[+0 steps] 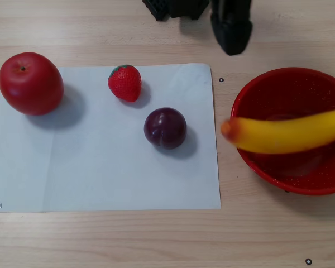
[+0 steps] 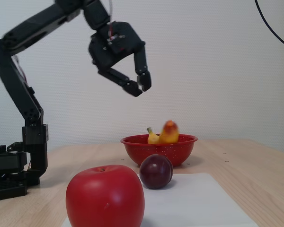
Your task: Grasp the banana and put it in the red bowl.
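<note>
The yellow banana (image 1: pixel 290 134) lies across the red bowl (image 1: pixel 301 180) at the right. Its orange-red end sticks out over the bowl's left rim, and it looks slightly blurred. In the fixed view the banana (image 2: pixel 169 133) rests in the bowl (image 2: pixel 161 152) with that end pointing up. My gripper (image 2: pixel 139 86) hangs high above the table, up and to the left of the bowl. Its jaws are slightly apart and hold nothing. In the other view only a dark part of the gripper (image 1: pixel 231 33) shows at the top edge, beyond the bowl.
A white sheet (image 1: pixel 100 167) holds a red apple (image 1: pixel 30 84), a strawberry (image 1: pixel 124 82) and a dark plum (image 1: pixel 165 128). In the fixed view the apple (image 2: pixel 105 196) and the plum (image 2: pixel 156 171) stand in front of the bowl. The arm's base (image 2: pixel 9 170) is at the left.
</note>
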Robot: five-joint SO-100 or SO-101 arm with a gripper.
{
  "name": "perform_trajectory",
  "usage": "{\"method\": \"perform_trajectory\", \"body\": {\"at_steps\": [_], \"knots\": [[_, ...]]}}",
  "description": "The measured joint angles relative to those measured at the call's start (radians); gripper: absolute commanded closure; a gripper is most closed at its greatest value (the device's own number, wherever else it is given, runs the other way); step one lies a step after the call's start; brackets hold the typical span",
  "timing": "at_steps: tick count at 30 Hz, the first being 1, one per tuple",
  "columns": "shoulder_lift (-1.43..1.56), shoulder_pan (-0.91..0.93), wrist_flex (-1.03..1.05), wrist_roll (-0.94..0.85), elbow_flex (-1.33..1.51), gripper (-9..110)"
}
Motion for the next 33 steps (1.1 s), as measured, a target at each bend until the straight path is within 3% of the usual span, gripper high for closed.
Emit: {"method": "perform_trajectory", "body": {"at_steps": [16, 33], "knots": [[0.577, -0.081, -0.546, 0.002, 0.865, 101], [0.943, -0.112, -1.006, 0.0, 1.517, 101]]}}
